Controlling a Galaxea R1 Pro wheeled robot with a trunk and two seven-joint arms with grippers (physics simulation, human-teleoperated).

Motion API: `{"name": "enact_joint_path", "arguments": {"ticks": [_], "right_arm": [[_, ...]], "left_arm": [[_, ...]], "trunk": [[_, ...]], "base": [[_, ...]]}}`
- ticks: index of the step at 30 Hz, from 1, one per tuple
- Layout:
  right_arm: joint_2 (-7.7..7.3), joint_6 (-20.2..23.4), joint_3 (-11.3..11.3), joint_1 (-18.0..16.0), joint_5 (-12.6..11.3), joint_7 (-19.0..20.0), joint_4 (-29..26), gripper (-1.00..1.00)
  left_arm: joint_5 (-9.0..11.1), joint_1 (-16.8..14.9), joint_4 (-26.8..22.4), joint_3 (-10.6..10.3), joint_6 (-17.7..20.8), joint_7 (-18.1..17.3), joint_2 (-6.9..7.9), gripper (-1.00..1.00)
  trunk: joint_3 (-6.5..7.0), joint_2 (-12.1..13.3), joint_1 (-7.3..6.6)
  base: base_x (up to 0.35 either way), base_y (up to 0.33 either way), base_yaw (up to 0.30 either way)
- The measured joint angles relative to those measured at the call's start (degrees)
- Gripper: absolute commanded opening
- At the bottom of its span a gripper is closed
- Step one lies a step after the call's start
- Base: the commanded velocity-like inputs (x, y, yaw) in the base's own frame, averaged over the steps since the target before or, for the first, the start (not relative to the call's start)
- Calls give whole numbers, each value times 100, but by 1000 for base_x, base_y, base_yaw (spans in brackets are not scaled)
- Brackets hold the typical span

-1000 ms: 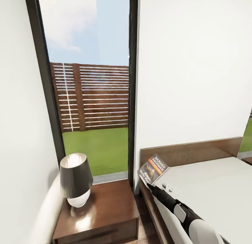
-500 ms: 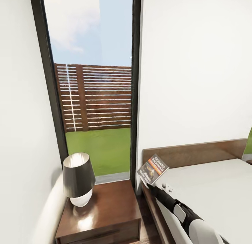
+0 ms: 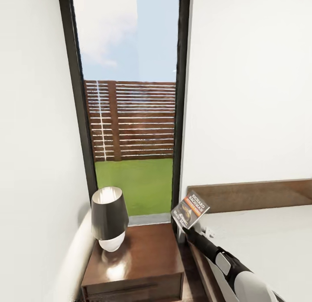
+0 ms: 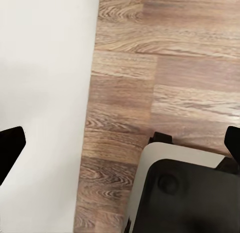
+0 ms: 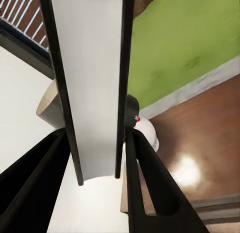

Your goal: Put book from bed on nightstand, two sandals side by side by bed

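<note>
The tall black-framed window rises behind the corner, with the large low bed, a light-grey mattress in a dark brown frame, to one side of it and the low dark reddish-brown wooden nightstand just beside the bed's head end. A lamp with a dark shade and white base stands at the nightstand's far corner; the near part of its top shows glossy bare wood.

The right gripper has its jaws clamped on the thick hardback book with the grey-and-dark cover and orange title band, held tilted in the air over the gap between bed and nightstand. The right wrist view shows the book edge-on between the two black fingers.

To set it down well, I would swing the arm over the bare wood, keep wide of the lamp, lay the book flat, lower until it touches, then release.

The left gripper hangs over the light wood-plank floor, its jaws wide apart and holding nothing.
</note>
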Motion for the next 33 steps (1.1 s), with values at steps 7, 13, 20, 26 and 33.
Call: {"name": "enact_joint_path", "arguments": {"ticks": [7,13,20,26,33], "right_arm": [[-19,-1,-2,0,4,-1,-8,-100],[-25,-2,-5,0,4,-2,-61,-100],[-27,-2,-6,0,6,1,-108,-100],[-30,-1,-21,0,-5,1,-121,-100],[-30,2,-25,0,-1,-1,-125,-100]], "left_arm": [[1,-1,1,-4,-102,0,1,100],[2,2,1,-6,-136,-1,0,100],[3,2,1,-9,-141,-1,-2,100],[0,0,-2,-17,-142,-1,-2,100],[-35,-2,1,-41,-138,-1,-2,100]], "trunk": [[0,0,0],[0,0,0],[0,0,0],[0,0,0],[0,-1,0]], "base": [[0,0,285],[0,0,292],[3,-56,293],[27,-146,294],[9,-47,283]]}}
